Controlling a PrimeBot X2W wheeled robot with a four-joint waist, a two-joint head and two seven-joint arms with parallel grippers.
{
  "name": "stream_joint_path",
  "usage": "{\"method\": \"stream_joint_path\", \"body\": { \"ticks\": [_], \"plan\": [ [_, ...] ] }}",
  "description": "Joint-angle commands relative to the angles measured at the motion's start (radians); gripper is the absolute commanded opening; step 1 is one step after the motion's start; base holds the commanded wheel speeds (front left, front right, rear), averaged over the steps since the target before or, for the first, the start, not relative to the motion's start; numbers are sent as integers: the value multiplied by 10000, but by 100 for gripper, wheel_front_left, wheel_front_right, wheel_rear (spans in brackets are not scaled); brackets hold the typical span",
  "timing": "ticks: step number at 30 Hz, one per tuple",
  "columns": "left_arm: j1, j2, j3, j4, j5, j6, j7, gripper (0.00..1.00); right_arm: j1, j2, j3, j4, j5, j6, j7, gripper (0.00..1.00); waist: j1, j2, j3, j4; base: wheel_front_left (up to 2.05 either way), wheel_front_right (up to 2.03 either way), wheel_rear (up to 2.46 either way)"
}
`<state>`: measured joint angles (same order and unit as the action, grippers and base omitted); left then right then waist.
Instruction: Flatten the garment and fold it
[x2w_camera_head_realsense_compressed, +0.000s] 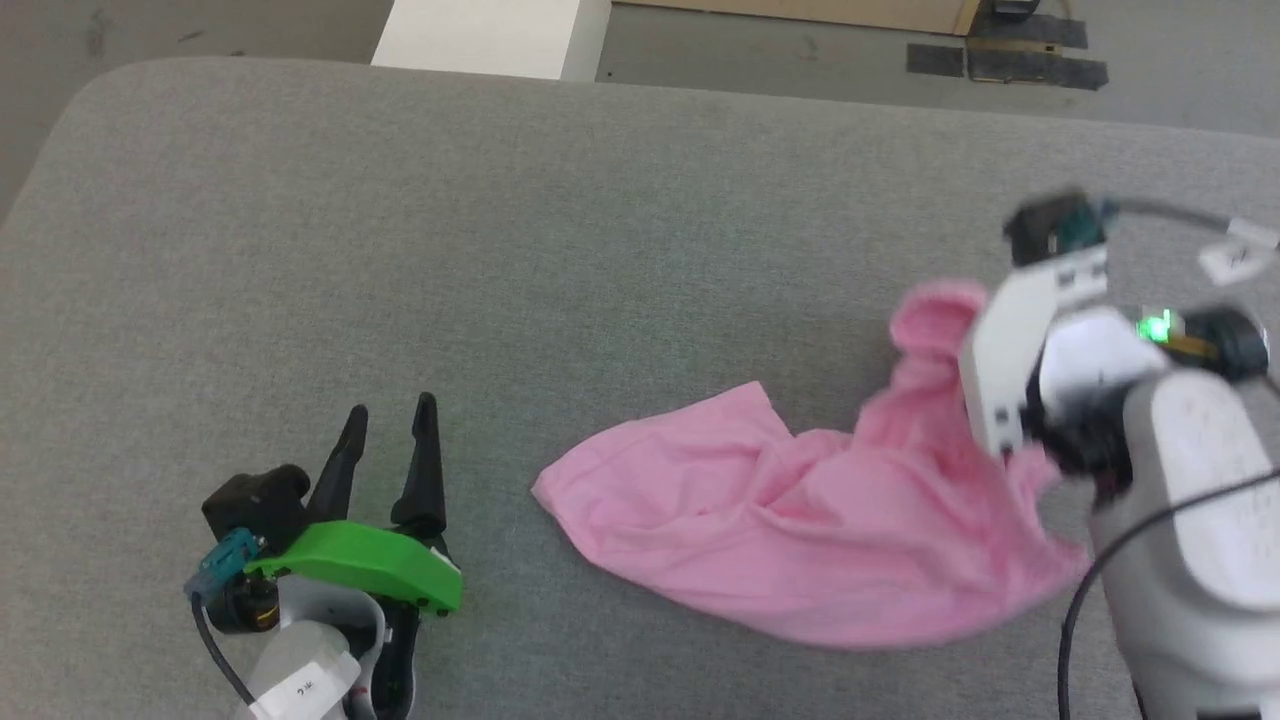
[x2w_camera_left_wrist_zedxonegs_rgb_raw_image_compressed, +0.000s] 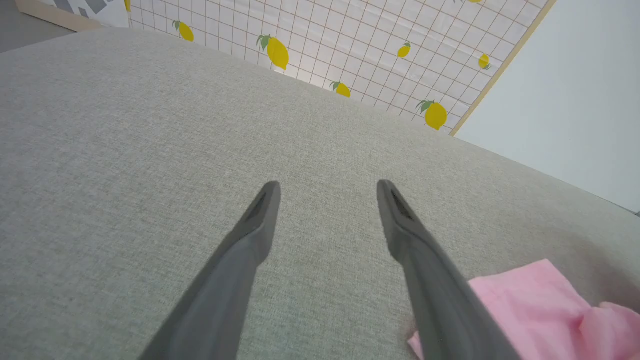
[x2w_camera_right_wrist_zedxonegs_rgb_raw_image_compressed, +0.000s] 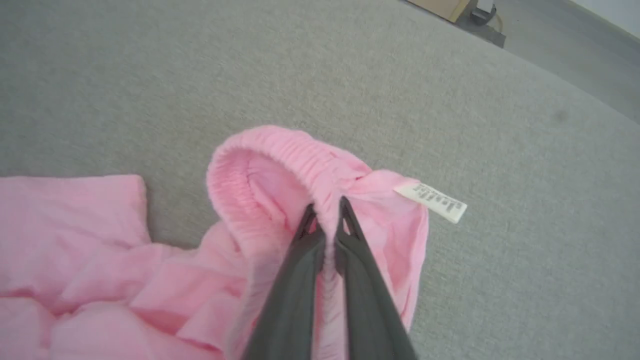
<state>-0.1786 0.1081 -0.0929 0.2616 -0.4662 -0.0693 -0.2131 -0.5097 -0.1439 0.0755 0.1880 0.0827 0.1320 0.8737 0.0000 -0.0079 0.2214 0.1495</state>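
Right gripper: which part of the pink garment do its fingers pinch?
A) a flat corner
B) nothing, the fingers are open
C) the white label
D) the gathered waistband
D: in the right wrist view the fingers of the right gripper are shut on the gathered waistband of the garment; the white label is beside them.

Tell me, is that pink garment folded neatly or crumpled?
Crumpled, not folded: the garment lies in wrinkled heaps on the grey surface, its waistband pinched by the right gripper.

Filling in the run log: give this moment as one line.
right gripper: shut on garment waistband | left gripper: open, empty | garment: wrinkled, unfolded, on grey surface
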Motion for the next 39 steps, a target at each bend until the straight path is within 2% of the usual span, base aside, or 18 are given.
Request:
{"method": "stream_joint_path", "body": {
  "ticks": [1,9,11,12,13,17,21,22,28,34,39],
  "plan": [
    [-184,50,-47,47,-23,-39,-71,100,-695,90,99,199,-49,-13,-332,0,0,79,86,116,0,0,0],
    [-393,30,-199,226,-62,-115,-137,100,-3848,604,81,1894,-757,-13,-2888,0,0,79,253,473,0,0,0],
    [-397,33,-198,280,-79,-119,-160,100,-4136,746,-182,2609,-867,-13,-2959,0,0,79,257,503,0,0,0],
    [-397,29,-204,304,-86,-121,-169,100,-4218,787,-186,2935,-964,-13,-2898,6,0,79,252,519,0,0,0],
    [-395,23,-213,331,-93,-120,-179,100,-4311,820,-155,3281,-1088,-13,-2819,100,0,79,247,533,0,0,0],
    [-356,15,-214,421,-121,-83,-209,100,-4531,892,-375,3830,-1075,-13,-3468,100,0,79,134,486,0,0,0],
    [-239,40,-208,465,-137,-33,-224,100,-4340,917,-633,3721,-810,-13,-4537,100,0,79,-123,352,0,0,0],
    [-131,68,-206,442,-144,20,-215,100,-3674,925,-778,3247,-497,-13,-5308,100,0,79,-361,178,0,0,0],
    [114,127,-271,270,-142,114,-90,100,-1248,930,-927,1624,56,-13,-6396,100,0,79,-746,-214,0,0,0],
    [288,85,-500,29,-131,143,116,100,1675,934,-1364,81,769,-13,-6895,100,0,79,-991,-460,0,0,0],
    [371,21,-768,-84,-179,118,451,100,3398,935,-1811,-554,1457,-13,-6983,100,0,79,-1029,-622,0,0,0]
  ]
}}
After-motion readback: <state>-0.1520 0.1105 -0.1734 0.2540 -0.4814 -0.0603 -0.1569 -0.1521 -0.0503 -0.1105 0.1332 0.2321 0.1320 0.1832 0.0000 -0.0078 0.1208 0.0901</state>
